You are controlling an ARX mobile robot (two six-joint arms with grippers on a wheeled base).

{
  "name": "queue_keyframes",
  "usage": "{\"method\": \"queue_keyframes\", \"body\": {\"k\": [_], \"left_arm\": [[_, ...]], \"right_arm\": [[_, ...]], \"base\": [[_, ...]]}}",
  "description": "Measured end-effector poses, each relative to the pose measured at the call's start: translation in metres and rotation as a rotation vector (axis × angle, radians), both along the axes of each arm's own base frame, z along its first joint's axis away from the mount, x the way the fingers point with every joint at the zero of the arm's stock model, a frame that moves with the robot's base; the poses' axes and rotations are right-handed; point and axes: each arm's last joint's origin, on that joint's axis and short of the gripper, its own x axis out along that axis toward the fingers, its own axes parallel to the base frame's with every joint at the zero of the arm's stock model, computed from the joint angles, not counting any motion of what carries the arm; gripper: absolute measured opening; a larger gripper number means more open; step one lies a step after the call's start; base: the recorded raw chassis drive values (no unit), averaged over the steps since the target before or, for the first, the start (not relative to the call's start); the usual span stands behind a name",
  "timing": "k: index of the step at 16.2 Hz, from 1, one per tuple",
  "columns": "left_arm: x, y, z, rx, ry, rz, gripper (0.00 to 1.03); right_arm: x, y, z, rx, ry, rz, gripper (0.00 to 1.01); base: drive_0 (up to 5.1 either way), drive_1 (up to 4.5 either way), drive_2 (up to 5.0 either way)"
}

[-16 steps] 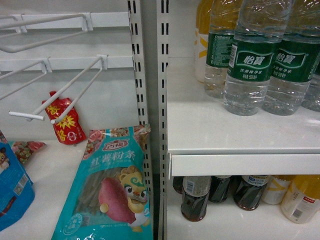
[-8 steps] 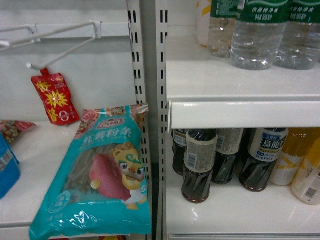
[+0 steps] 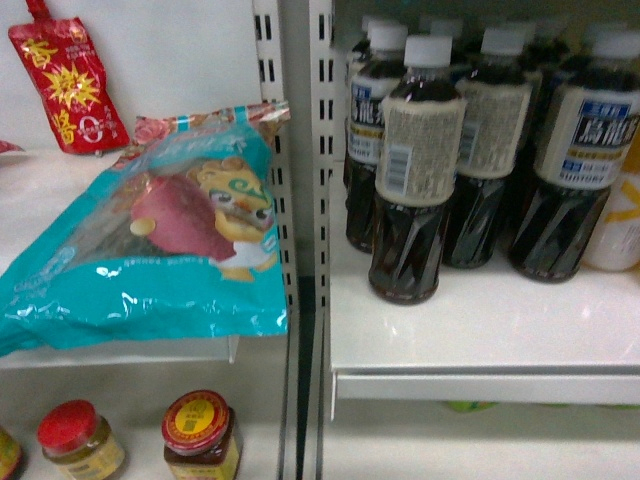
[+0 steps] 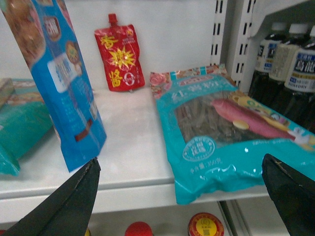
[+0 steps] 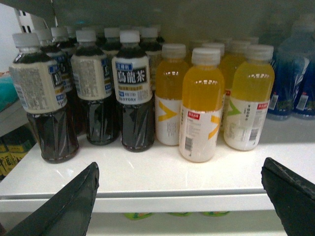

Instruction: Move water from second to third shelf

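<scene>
The water is out of view in every current frame. My left gripper (image 4: 179, 160) is open with nothing between its black fingers. It hovers at the front edge of a white shelf (image 4: 128, 147) that holds a teal snack bag (image 4: 231, 132). My right gripper (image 5: 179, 163) is also open and empty. It faces the front edge of a shelf (image 5: 147, 201) with dark tea bottles (image 5: 133, 88) and yellow drink bottles (image 5: 202, 108). Neither gripper shows in the head view.
Blue-wrapped bottles (image 5: 295, 78) stand at the far right of the drink shelf. A red pouch (image 4: 119, 54) leans at the back and a blue bag (image 4: 59, 83) stands upright on the left. Red-lidded jars (image 3: 200, 435) sit one shelf lower. Slotted uprights (image 3: 300, 150) separate the two bays.
The head view has dropped. The water bottles and their shelf have left the top of the frame. The tea-bottle shelf now fills the right side, and jars appear below.
</scene>
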Motion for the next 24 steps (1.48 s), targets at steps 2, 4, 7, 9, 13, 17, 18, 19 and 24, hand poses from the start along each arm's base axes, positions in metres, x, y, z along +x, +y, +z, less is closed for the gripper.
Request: {"method": "queue_keyframes", "body": {"k": [2,4,7,9,13,17,18,19,24], "left_arm": [[0.0,-0.0001,-0.0004,0.0,0.004,-0.002,0.98],[0.0,0.0,-0.0003,0.0,0.003,-0.001,0.98],[0.0,0.0,-0.0003,0.0,0.003,-0.001,0.98],[0.0,0.0,-0.0002,0.0,0.002,-0.001,0.98],[0.0,0.0,-0.0002,0.0,0.002,-0.001,0.98],[0.0,0.0,-0.0002,0.0,0.002,-0.001,0.98],[0.0,0.0,-0.0002,0.0,0.002,-0.001,0.98],[0.0,0.0,-0.0002,0.0,0.002,-0.001,0.98],[0.0,0.0,-0.0002,0.0,0.002,-0.001,0.98]], "right_arm": [[0.0,-0.0001,-0.0003,0.0,0.003,-0.002,0.98],[0.0,0.0,-0.0002,0.0,0.002,-0.001,0.98],[0.0,0.0,-0.0001,0.0,0.001,-0.001,0.98],[0.0,0.0,-0.0001,0.0,0.001,-0.001,0.98],[0.0,0.0,-0.0001,0.0,0.001,-0.001,0.98],[0.0,0.0,-0.0001,0.0,0.001,-0.001,0.98],[0.0,0.0,-0.0001,0.0,0.001,-0.001,0.98],[0.0,0.0,-0.0001,0.0,0.001,-0.001,0.98],[0.0,0.0,-0.0001,0.0,0.001,-0.001,0.98]], "base": [[0.0,0.0,0.0],[0.0,0.0,0.0],[0.0,0.0,0.0],[0.0,0.0,0.0],[0.0,0.0,0.0],[0.0,0.0,0.0],[0.0,0.0,0.0],[0.0,0.0,0.0],[0.0,0.0,0.0]]}}
